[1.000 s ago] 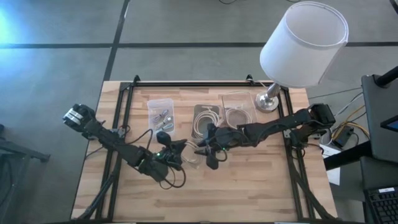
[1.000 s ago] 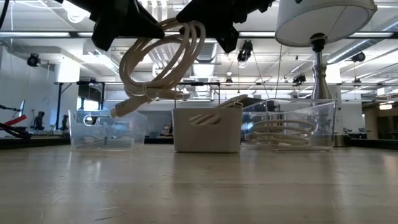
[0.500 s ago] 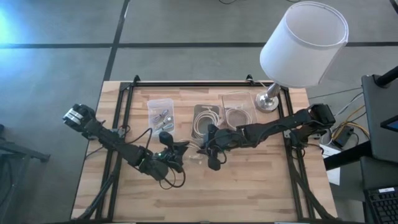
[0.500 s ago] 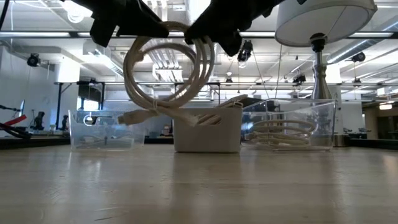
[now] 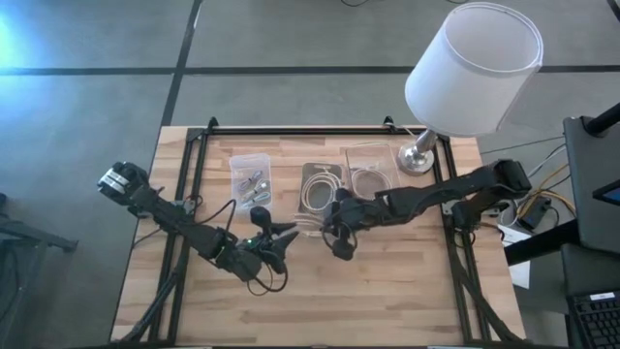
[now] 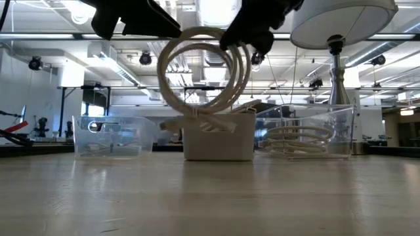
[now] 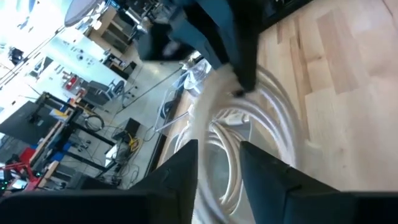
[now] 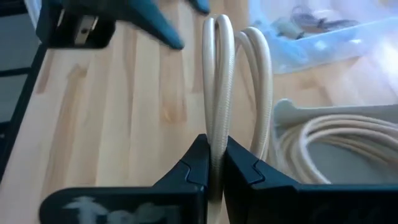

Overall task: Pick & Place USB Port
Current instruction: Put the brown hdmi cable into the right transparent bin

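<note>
— Near the table's centre, what is the right gripper [image 8: 214, 163] doing?

— I'm seeing it pinching the coiled cream USB cable [image 6: 207, 75], fingers closed tight on one loop, the coil hanging clear of the wood table [image 5: 407, 291] just at six o'clock of the white middle bin [image 5: 312, 186].

— And the left gripper [image 5: 279, 244]?

— I'm watching it waiting at nine o'clock of the cable, fingers spread apart, gripping nothing.

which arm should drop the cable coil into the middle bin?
Right. The right gripper is already shut on the cable coil, hanging beside the middle bin. The left gripper is open, holds nothing, and sits farther from the bin.
</note>
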### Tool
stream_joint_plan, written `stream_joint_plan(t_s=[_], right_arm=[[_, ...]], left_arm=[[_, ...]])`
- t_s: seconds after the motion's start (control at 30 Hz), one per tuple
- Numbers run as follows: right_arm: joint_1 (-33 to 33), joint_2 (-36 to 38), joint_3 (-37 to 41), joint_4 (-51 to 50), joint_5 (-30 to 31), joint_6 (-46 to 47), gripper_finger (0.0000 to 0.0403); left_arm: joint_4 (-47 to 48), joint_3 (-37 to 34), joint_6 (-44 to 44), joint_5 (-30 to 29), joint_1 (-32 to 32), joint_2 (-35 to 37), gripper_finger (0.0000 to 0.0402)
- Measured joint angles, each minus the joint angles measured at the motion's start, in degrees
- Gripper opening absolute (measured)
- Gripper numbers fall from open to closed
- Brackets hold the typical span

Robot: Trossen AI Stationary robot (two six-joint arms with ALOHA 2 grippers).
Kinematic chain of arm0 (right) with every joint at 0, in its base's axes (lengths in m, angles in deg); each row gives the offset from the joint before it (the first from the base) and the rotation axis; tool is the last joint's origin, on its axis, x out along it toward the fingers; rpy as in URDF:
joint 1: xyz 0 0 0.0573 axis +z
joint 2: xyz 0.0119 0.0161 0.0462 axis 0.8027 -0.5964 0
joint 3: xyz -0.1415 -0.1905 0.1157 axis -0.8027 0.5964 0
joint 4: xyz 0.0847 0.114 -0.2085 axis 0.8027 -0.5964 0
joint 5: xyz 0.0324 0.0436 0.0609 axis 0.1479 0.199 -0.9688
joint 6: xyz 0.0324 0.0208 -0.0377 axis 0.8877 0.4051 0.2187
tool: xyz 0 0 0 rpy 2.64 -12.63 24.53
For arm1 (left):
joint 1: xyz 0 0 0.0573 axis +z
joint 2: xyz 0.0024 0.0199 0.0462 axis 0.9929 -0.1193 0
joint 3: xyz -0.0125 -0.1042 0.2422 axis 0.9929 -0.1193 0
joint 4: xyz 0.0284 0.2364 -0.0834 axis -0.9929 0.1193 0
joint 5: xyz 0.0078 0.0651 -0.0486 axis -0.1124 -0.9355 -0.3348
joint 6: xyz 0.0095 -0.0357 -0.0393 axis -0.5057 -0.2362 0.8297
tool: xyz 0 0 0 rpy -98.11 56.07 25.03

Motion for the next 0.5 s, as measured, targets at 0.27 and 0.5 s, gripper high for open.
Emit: stream_joint_plan(t_s=[0.27, 0.5], right_arm=[[0.11, 7.17, -1.45, -11.08, 0.54, 5.74, 0.0014], [0.14, 18.31, -2.00, -18.09, 7.41, 6.56, 0.0014]], left_arm=[[0.08, 0.00, 1.24, -0.17, 0.00, 0.00, 0.0154], [0.71, 0.00, 4.78, -0.23, 0.00, -0.02, 0.0154]])
